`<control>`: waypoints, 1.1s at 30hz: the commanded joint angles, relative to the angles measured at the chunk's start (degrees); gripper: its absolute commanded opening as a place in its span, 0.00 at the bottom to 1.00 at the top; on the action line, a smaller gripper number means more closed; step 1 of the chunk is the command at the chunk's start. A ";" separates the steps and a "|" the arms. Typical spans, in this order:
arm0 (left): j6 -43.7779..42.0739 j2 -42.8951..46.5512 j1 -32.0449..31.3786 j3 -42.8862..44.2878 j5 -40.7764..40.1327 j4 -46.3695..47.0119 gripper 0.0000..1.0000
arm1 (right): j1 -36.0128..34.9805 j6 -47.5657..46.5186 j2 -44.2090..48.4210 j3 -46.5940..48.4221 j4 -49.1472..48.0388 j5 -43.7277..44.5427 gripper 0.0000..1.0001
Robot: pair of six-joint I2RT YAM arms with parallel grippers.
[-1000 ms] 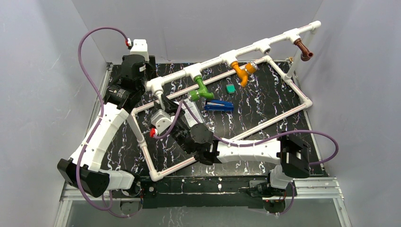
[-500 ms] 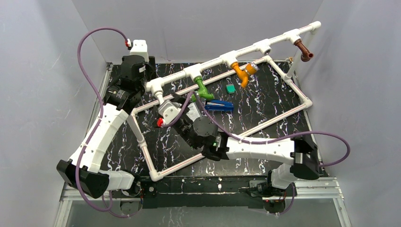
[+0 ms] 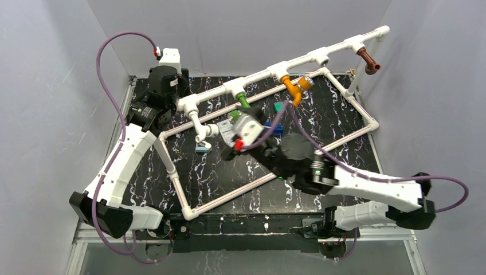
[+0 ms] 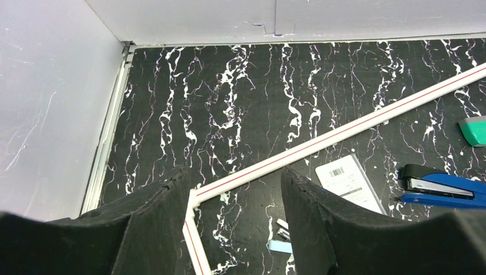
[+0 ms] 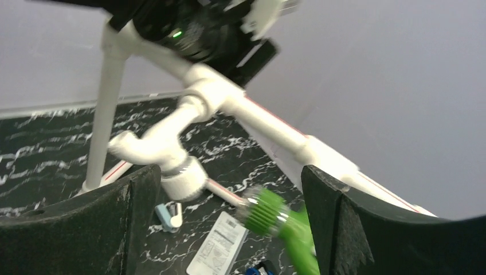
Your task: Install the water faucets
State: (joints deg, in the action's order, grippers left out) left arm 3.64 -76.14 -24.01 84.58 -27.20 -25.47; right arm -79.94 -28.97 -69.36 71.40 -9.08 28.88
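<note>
Both jaws stand apart, gripping nothing: the right gripper (image 5: 229, 180) is wide, the left gripper (image 4: 232, 192) less so. The white faucet (image 3: 202, 130), green faucet (image 3: 243, 102), orange faucet (image 3: 293, 87) and brown faucet (image 3: 368, 61) hang left to right along the far pipe frame (image 3: 321, 56).

Even, diffuse, bright light; shadows faint; top and left wrist views sharp but for the blurred right arm in the top view; right wrist view motion-blurred, the green faucet (image 5: 281, 223) and pipe (image 5: 258, 117) smeared.

Inside the pipe frame (image 3: 258, 77) the desk's (image 3: 212, 183) near left corner lies bare; the right arm (image 3: 298, 157) and green faucet (image 3: 242, 101) block its middle.
</note>
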 commanded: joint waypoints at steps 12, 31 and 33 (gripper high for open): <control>2.10 -10.52 -2.53 9.09 -3.36 -11.97 0.56 | 0.73 2.50 18.08 -11.34 6.70 20.29 0.99; 2.90 2.44 -2.53 15.08 7.03 6.05 0.64 | 17.57 22.38 24.31 -32.87 7.85 13.30 0.99; 3.37 4.32 -2.53 14.71 10.35 6.89 0.65 | 22.03 24.51 22.55 -33.91 6.82 9.68 0.99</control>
State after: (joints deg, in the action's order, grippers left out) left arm 5.54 -77.84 -26.37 100.07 -23.77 -24.40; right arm -64.64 -10.83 -44.47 39.09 0.08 46.04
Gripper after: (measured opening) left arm 0.633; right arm 0.985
